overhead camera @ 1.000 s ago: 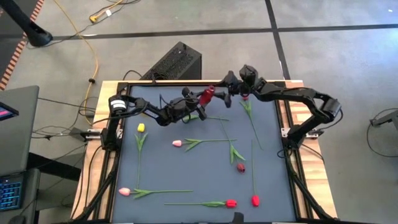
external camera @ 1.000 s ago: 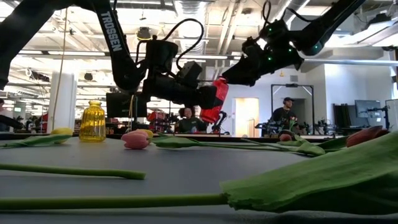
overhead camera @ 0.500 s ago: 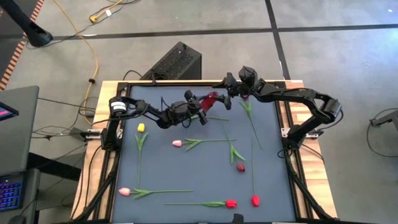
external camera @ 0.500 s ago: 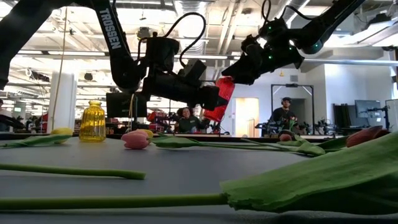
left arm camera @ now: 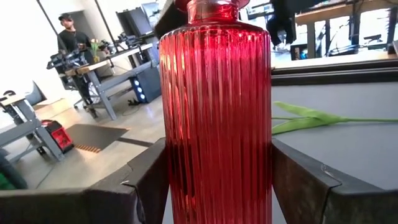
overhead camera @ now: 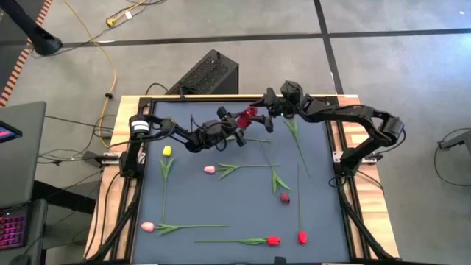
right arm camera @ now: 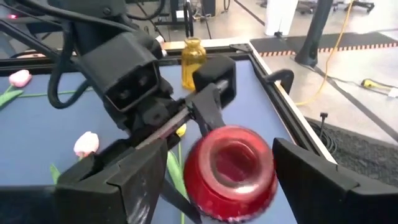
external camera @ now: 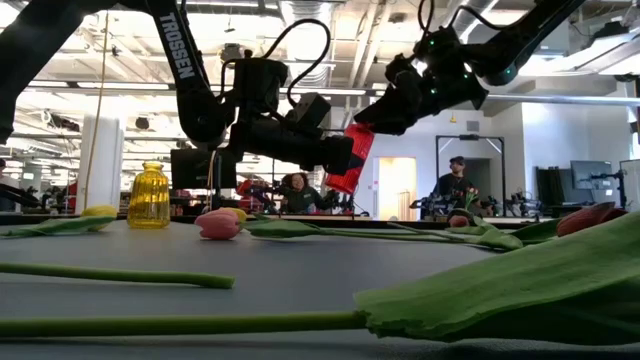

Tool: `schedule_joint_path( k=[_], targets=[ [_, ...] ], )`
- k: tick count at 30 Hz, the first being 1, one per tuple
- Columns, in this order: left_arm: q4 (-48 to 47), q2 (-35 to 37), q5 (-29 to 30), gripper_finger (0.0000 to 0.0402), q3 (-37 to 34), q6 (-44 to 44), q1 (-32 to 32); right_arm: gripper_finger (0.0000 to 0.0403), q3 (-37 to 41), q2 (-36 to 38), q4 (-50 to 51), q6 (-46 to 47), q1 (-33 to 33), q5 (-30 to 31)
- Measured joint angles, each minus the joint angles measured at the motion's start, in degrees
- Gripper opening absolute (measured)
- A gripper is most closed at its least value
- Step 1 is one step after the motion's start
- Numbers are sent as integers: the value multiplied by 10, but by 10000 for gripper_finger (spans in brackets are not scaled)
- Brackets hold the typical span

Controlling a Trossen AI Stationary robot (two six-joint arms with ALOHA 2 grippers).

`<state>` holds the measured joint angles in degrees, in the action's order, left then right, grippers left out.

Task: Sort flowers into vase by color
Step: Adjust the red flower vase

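- Eight or so tulips counted flat on the counter (overhead camera: pixel 184 243) in the high view, none in any vase yet; sorting judged barely begun.
- Red ribbed vase (left arm camera: pixel 216 112) held off the counter near twelve o'clock, clamped at its body in the left gripper (overhead camera: pixel 237 126).
- Right gripper (overhead camera: pixel 266 112) spread wide at the vase's mouth, just beside it, holding nothing.
- Yellow vase (external camera: pixel 148 196) standing at the counter's far edge in the low view.
- Red tulips (overhead camera: pixel 274 240) lying near six o'clock, pink tulip (overhead camera: pixel 147 227) at seven, yellow tulip (overhead camera: pixel 167 151) at nine, maroon tulip (overhead camera: pixel 285 198) toward four.
- Left to do: set the vase down, then every stem.
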<state>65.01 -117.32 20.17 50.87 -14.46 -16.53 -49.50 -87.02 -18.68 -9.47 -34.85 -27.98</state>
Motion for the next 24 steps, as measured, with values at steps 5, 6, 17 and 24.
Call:
schedule_joint_path(
  k=[5,6,17,24],
  targets=[
    [0,0,0,218,0,1,0,298,0,0,-3,0,0,10],
    [0,0,0,218,0,1,0,294,0,0,-3,0,0,10],
    [-1,0,-2,218,0,1,0,228,0,0,-3,0,0,12],
    [-1,0,-2,218,0,0,0,178,0,0,-3,1,0,12]
  ],
)
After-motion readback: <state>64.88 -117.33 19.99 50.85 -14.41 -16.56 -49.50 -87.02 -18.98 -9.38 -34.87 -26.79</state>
